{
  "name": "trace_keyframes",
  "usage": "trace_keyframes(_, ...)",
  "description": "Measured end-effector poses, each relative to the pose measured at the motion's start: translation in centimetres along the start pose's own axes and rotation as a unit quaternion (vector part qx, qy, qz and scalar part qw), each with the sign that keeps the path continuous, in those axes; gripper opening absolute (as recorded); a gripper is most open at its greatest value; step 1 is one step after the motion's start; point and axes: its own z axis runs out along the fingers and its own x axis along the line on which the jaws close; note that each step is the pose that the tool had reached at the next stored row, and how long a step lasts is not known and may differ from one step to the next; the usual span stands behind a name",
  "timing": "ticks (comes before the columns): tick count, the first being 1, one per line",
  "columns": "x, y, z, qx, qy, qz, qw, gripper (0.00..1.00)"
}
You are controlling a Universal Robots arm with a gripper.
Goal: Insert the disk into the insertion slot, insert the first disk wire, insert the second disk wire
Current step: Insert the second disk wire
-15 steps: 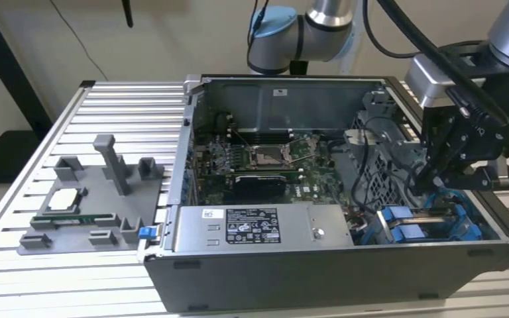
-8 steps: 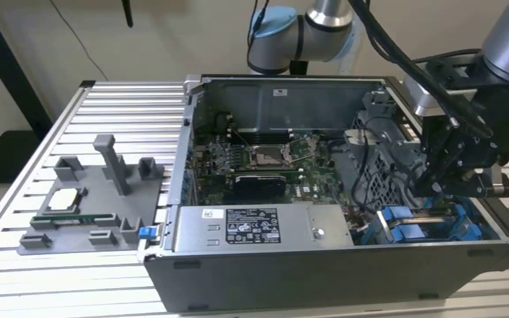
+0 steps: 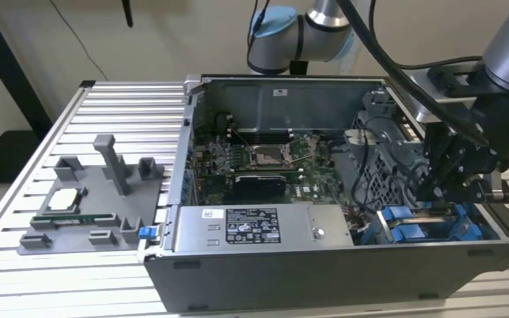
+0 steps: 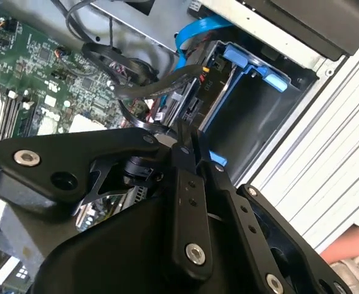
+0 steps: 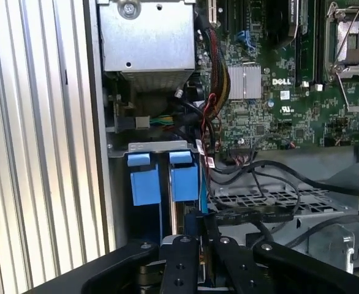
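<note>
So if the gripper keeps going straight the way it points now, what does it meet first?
Probably the black cable lying across its tips at the drive cage, beside the blue tabs. The gripper points down into that corner of the case; depth is unclear, so contact may already exist.

The power-supply box (image 3: pixel 259 228) lies in the computer case (image 3: pixel 325 278), with the motherboard (image 3: pixel 264 159) behind it.

White logo on motherboard (image 5: pixel 271 116); power-supply label (image 3: pixel 252 226) illegible.
</note>
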Motion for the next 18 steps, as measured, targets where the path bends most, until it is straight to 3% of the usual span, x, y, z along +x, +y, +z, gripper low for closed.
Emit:
trace_keyframes(7,0.14,-0.8,0.45,0.0003,-0.0004,0.004,1.0,0.0)
trace_keyframes(11,0.17,-0.96,0.69,0.0,-0.0048,0.004,1.0,0.0)
trace_keyframes(18,0.17,-1.46,0.94,0.0,-0.0057,0.004,1.0,0.0)
